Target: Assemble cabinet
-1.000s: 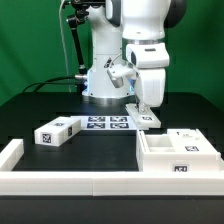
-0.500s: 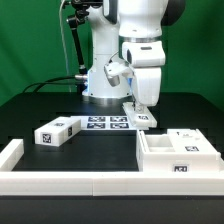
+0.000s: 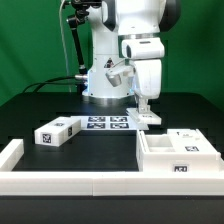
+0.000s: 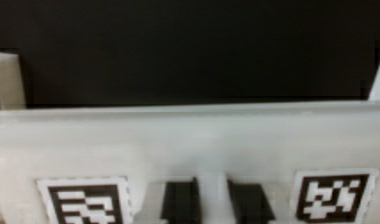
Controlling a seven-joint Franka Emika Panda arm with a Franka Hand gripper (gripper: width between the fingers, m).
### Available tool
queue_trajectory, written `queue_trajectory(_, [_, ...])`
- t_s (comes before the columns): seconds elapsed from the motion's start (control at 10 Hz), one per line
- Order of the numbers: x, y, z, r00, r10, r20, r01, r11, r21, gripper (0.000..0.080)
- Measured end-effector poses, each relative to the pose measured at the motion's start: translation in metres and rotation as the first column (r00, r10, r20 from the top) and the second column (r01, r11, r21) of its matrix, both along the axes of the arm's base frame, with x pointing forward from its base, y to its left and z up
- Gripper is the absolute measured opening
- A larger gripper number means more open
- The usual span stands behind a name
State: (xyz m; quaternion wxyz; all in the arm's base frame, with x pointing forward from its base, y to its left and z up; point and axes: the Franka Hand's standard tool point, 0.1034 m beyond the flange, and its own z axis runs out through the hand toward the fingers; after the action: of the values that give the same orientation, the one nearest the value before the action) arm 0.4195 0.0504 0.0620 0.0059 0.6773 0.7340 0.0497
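— What lay at the exterior view's left?
— A low white border rail [image 3: 10, 152] ran along the near edge of the black worktop [image 3: 40, 105]. Just behind it lay the cabinet's small block [image 3: 57, 131], with tags on its top and side, apart from the other parts

— And in the middle?
— The marker board [image 3: 107, 122] lay flat in front of the arm [image 3: 105, 75]. Just beside it, to the right, was a flat cabinet panel [image 3: 150, 119], and the hand [image 3: 146, 107] held it up off the worktop, pinched between the fingertips

— Was the hand spread or pinching?
— Pinching. In the wrist view the two dark fingers [image 4: 178, 200] stood close together with a thin pale strip between them, over the blurred white panel, a tag on either side

— Farthest right?
— The open box body [image 3: 178, 152] sat against the border rail, well apart from the small block
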Motion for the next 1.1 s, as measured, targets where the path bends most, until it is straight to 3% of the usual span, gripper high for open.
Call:
queue_trajectory(0.2, [-0.002,-0.001,-0.001,1.000,-0.018,0.011,0.018,1.000,0.005,0.0070])
queue_trajectory(0.4, [0.007,0.005,0.002,0.996,-0.090,0.011,0.090,0.996,0.013,0.0070])
queue_trajectory(0.7, [0.025,0.019,0.004,0.967,-0.243,-0.077,0.243,0.970,-0.013,0.0070])
queue_trajectory(1.1, [0.024,0.018,0.003,0.967,-0.244,-0.077,0.244,0.970,-0.013,0.0070])
